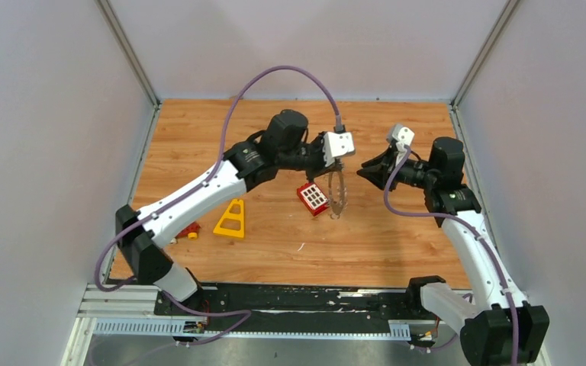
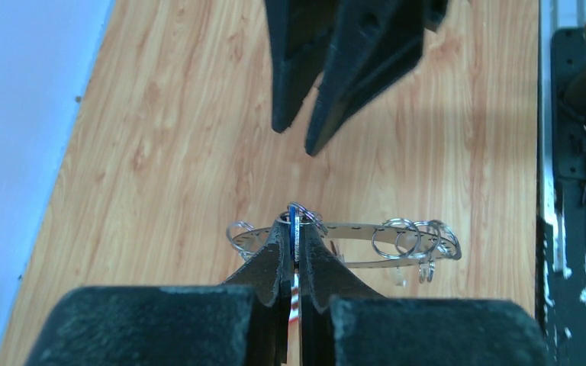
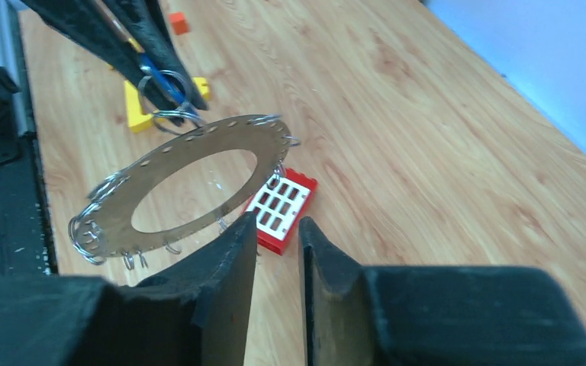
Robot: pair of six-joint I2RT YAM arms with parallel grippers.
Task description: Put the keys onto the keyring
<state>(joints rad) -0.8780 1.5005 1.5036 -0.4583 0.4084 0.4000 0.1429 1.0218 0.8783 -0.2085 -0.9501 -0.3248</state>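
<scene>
Pinching blue key (image 3: 155, 72), left hand (image 2: 295, 231), flat perforated metal keyring (image 3: 111, 210)

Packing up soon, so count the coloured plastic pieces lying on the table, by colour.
Red: 2, the red block and a small red bit
Yellow: 2, the yellow frame and a small yellow bit
Orange: 1, a small orange bit
Total: 5

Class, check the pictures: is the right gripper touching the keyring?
Apart. The left wrist view shows bare wooden tabletop between the right gripper and the keyring.
</scene>
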